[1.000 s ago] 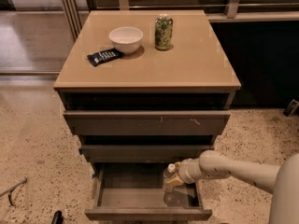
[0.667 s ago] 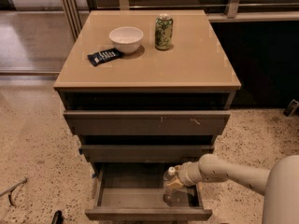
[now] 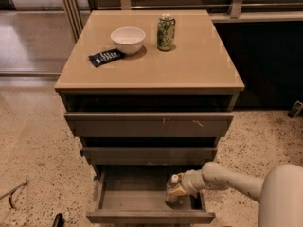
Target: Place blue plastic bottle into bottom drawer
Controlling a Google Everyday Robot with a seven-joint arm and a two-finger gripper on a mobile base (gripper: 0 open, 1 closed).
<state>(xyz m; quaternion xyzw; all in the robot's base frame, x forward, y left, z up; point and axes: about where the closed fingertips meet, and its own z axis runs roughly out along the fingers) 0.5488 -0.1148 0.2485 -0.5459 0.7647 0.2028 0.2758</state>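
Lowered slightly, blue plastic bottle (image 3: 171,195) stands upright inside the open bottom drawer (image 3: 142,216).
Gripper (image 3: 180,190), at the drawer's right, closed around it — release remains.

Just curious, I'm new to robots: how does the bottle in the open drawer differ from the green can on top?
The blue plastic bottle is clear with a white cap; the green can is opaque and patterned. The bottle stands inside the bottom drawer; the can sits on the cabinet top. The pincer is at the bottle's side; nothing touches the can. Both stand upright.
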